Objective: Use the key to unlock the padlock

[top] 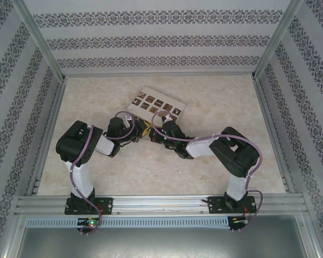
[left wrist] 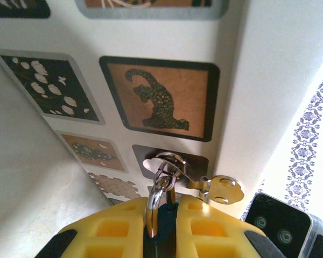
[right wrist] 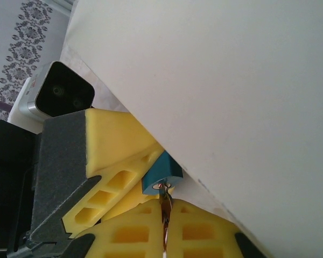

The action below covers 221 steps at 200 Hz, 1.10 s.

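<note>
Beside the box (top: 157,103), mid-table, I find the left gripper (left wrist: 162,212) clamped on the blue padlock (right wrist: 160,175). The right gripper (right wrist: 164,216) pinches the key (right wrist: 165,201), tip at the padlock's base. The box face carries brown animal-pattern squares.

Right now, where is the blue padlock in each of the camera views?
Top external: too small to tell; somewhere just in front of the white box.
Left wrist: bottom centre, the padlock pinched between the left fingers.
Right wrist: lower centre, its blue body under the box's white face.
Shared landmark: the white box.
</note>
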Available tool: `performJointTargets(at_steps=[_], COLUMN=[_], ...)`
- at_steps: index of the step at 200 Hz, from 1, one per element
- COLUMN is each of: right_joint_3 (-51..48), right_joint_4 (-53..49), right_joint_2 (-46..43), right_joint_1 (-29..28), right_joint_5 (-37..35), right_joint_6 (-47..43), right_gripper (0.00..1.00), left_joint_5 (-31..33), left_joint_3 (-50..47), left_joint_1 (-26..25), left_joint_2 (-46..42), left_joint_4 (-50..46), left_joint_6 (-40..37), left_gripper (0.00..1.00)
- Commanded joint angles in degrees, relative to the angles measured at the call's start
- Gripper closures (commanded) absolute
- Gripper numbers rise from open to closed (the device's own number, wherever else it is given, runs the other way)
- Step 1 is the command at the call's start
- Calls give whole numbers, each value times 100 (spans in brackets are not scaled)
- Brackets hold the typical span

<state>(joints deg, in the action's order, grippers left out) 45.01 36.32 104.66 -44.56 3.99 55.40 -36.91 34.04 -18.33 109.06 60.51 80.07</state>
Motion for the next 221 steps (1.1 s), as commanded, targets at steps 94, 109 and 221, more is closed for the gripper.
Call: performJointTargets(at_steps=[94,109,221], right_joint_3=[-858,-969,-801], right_joint_4=[-175,-204,-1424], right_joint_2=[-1559,-1793,-3057], right_joint_1=[70,50,-308], right_joint_5=[-655,-673,-1106], right_joint_6=[-1575,-2010,-6527], right_gripper=[66,63,54], left_joint_5=[5,58,-176], left_joint_3=[363,413,673], left_joint_1=[-92,-84,-87], left_joint_2=[-1097,-1339,-2304], left_joint_4=[-1664,-2140,-3772], left_joint_6=[-328,-438,-567], left_gripper=[92,92,92])
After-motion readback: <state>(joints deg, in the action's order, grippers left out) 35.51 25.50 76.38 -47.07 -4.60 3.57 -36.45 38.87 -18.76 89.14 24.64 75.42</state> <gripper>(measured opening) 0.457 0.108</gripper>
